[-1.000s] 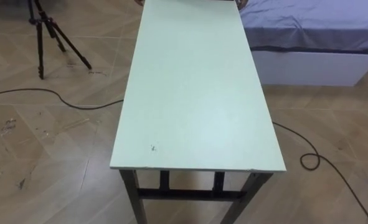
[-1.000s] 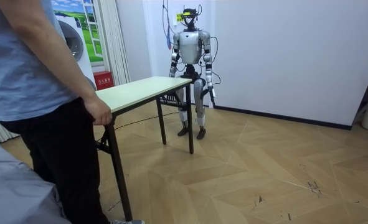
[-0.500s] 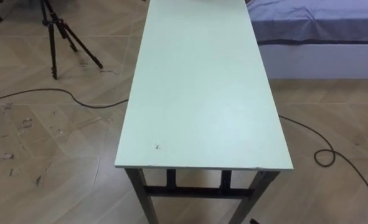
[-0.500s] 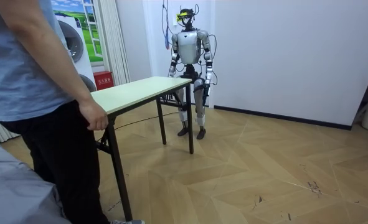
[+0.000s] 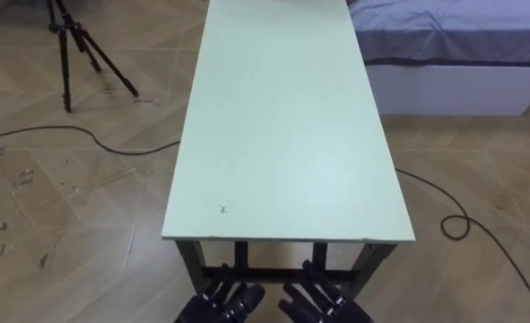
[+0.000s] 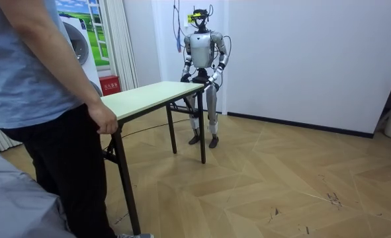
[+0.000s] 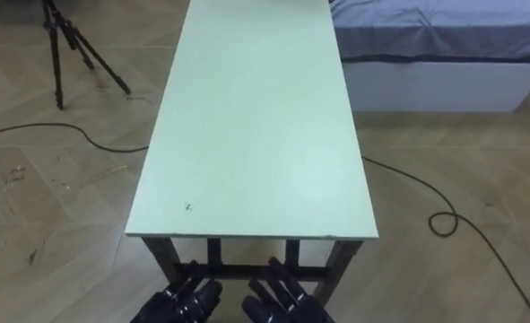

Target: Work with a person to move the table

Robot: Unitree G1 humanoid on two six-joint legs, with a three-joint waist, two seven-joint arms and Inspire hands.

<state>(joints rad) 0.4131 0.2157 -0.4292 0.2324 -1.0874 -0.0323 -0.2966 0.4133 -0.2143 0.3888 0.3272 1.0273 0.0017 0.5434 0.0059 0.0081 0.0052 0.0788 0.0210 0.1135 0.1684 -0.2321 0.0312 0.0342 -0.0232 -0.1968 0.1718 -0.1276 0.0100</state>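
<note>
Both arms have come up since a moment ago. The left hand [image 5: 216, 308] and right hand [image 5: 330, 309] now hover side by side below the table's [image 5: 282, 135] near end, fingers straight and spread, holding nothing. A person [image 6: 36, 99] keeps a hand on the surface's far end.

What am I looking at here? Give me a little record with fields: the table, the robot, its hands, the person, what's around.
Table: pale green top, dark legs.
Robot: stands at one short end, facing it.
Left hand: open, before the near edge, not touching.
Right hand: open, beside the left, not touching.
Person: at the opposite end, one hand at the table's corner.
Around: tripod, bed, cable on the floor.
</note>
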